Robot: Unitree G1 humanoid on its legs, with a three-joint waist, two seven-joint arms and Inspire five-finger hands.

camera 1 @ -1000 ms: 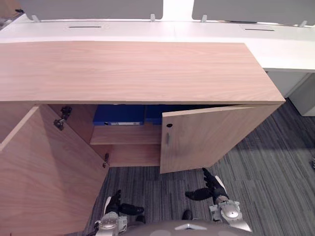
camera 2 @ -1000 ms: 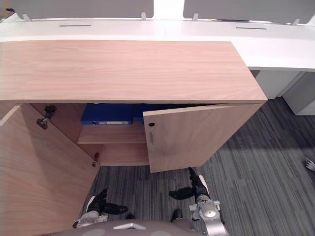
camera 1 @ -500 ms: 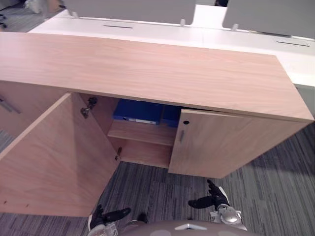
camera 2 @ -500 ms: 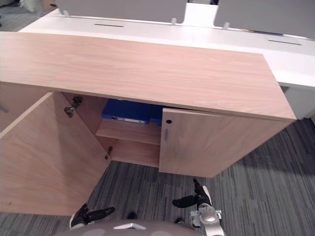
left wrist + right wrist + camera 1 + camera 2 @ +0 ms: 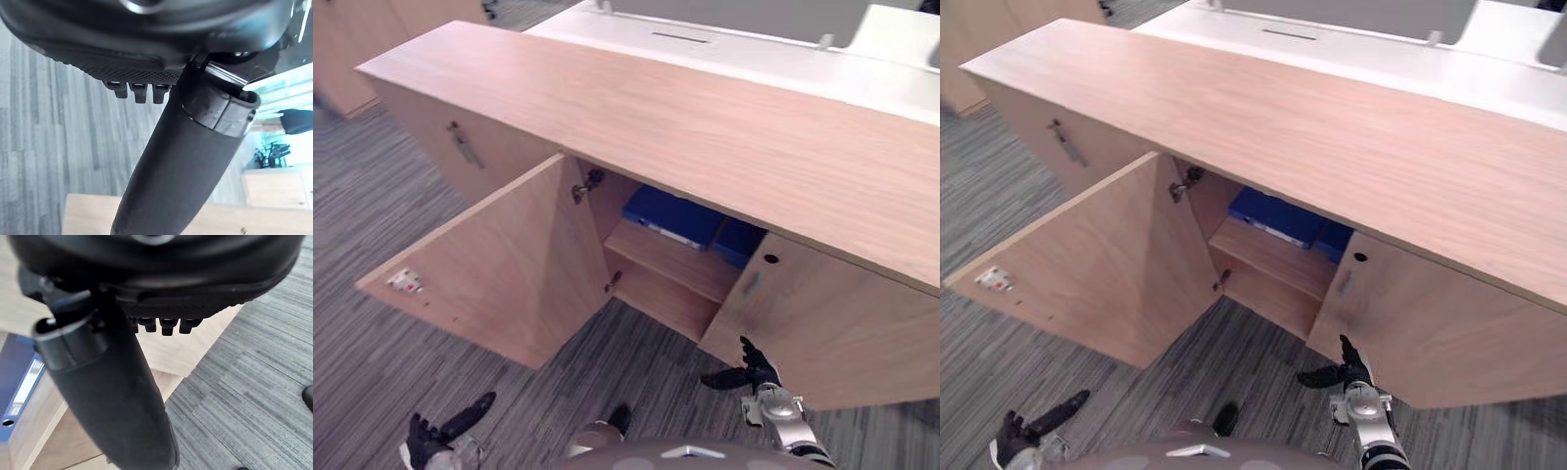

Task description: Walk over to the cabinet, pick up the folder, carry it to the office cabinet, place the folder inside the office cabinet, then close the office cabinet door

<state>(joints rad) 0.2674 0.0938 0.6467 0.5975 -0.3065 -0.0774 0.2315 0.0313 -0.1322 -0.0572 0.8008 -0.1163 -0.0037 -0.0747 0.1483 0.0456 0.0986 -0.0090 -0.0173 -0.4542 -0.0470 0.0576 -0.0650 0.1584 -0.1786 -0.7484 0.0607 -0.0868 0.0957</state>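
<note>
Left hand (image 5: 435, 437) and right hand (image 5: 751, 369) hang open, fingers apart, before the cabinet (image 5: 705, 127); its left door (image 5: 509, 264) juts wide, blue folders (image 5: 671, 213) shelved inside.

Cabinet top (image 5: 724, 127): pale wood grain, smooth and matt.
Open door (image 5: 499, 274): the same pale wood grain on its inner face, matt.
Hinge (image 5: 584, 184): bright metal.
Folder (image 5: 674, 215): blue cover, smooth with a slight sheen; white label along the spine.
Carpet (image 5: 372, 225): grey striped cloth pile, rough and matt.
Desk (image 5: 754, 59): white, smooth, faintly glossy.
Right hand (image 5: 749, 372): dark plastic, palm finely ribbed, thumb smooth with a soft sheen.
</note>
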